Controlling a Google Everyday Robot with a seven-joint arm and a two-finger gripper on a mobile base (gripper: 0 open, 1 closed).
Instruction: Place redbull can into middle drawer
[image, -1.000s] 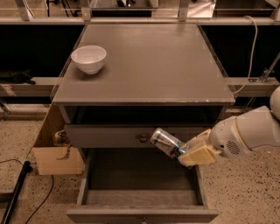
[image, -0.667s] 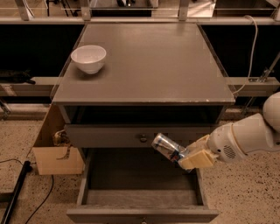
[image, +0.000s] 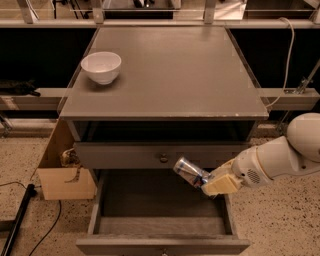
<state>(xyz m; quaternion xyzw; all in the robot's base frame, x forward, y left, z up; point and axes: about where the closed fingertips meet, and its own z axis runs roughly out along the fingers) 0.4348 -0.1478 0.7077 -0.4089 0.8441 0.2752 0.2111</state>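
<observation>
The redbull can (image: 188, 171), silver and blue, is held tilted with its shiny end pointing up-left, above the right part of the open middle drawer (image: 160, 205). My gripper (image: 214, 183) reaches in from the right on a white arm and is shut on the can's lower end. The can hangs just in front of the shallower drawer front with the round knob (image: 163, 158). The drawer's grey floor is bare where it shows.
A white bowl (image: 101, 67) stands at the left rear of the grey cabinet top (image: 170, 75). A cardboard box (image: 64, 175) sits on the floor left of the cabinet. A black cable (image: 20, 220) lies at the lower left.
The gripper with the can has moved slightly down over the open drawer. The can stays tilted in the same way.
</observation>
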